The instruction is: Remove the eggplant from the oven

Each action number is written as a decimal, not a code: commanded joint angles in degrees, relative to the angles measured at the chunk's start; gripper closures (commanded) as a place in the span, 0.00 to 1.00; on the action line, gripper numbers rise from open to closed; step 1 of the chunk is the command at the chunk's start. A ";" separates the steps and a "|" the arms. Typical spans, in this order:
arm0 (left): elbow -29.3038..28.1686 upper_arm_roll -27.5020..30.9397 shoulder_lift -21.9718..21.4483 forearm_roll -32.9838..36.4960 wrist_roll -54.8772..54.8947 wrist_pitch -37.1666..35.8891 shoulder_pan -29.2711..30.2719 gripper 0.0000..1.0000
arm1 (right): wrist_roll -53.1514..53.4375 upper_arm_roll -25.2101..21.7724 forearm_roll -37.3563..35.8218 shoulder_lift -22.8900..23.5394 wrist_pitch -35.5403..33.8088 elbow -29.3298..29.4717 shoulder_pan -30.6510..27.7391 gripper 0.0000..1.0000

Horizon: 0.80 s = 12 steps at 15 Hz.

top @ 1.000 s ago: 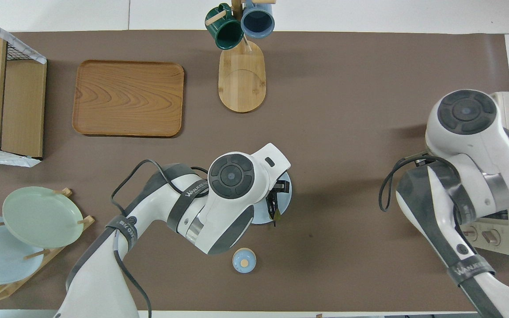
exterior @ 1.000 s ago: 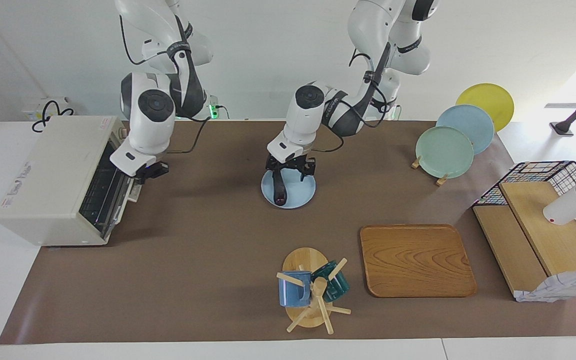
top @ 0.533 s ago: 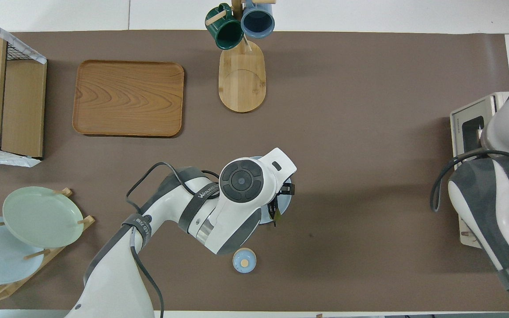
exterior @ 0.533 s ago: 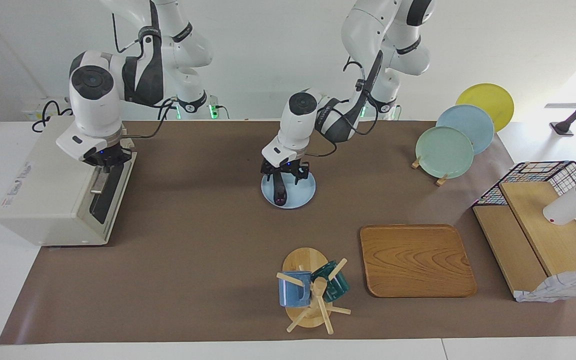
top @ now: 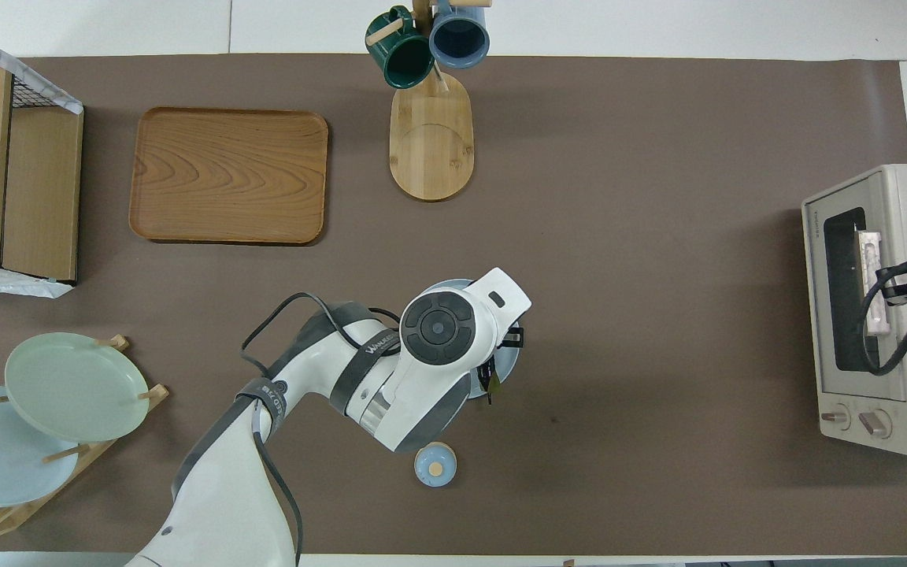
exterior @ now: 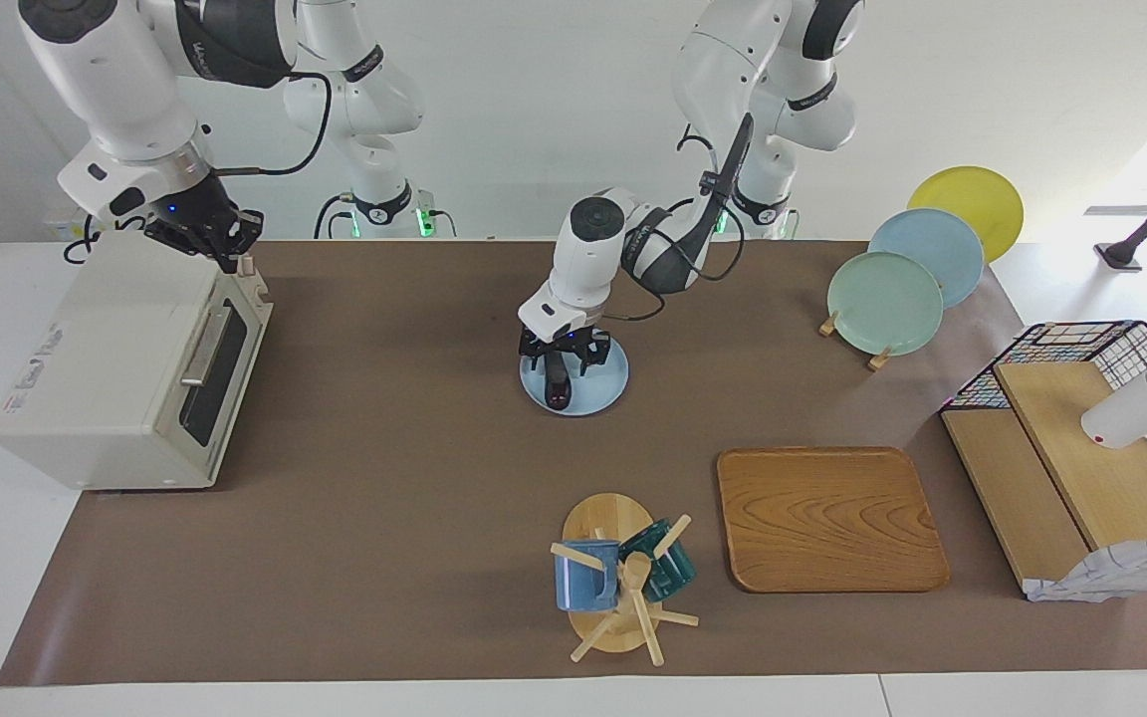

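Brown-matted table [exterior: 384,518] under a white wall, with the two arms at its robots' edge. Near the middle of the mat, toward that edge, a small blue plate [exterior: 605,386] carrying the eggplant [exterior: 557,385], laid lengthwise with its stem end toward the robots. Out of the oven [exterior: 106,349], then, which sits at the right arm's end of the table with its glass door [exterior: 218,366] up and shut.

Directly over the eggplant's stem end, low on the plate, the left gripper [exterior: 562,351]. That claw is wide open, but it cannot be told from either view whether it is starting to close on the eggplant or has let go of it. Above the middle of the oven's front edge, the right gripper [exterior: 207,229], pinched shut on nothing and clear of the casing.

Judged still under way: eggplant out, door closed, the left claw not yet pulled away.

Risks from here, as judgement only:
- Lifting the left claw without a full release, dragging the glossy, slender eggplant up or rolling it over the plate's rim onto the mat.
- Leaving at a slant instead of straight up, nudging the light plate along the mat.
- Dropping the right claw, clipping the oven's front edge and jarring the door.
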 commanded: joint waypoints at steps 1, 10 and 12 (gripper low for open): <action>-0.55 0.53 -0.39 -0.04 1.29 0.62 0.17 0.25 | -0.54 -0.20 2.41 1.03 -1.16 0.93 -0.77 0.01; 0.41 0.53 -1.44 -0.04 4.55 -3.67 3.24 1.00 | 3.51 -2.66 1.97 0.31 -1.96 0.31 3.53 0.00; 1.12 0.44 -3.01 -0.04 4.64 -5.96 5.17 1.00 | 3.33 -3.18 2.06 2.78 -1.43 2.76 3.80 0.00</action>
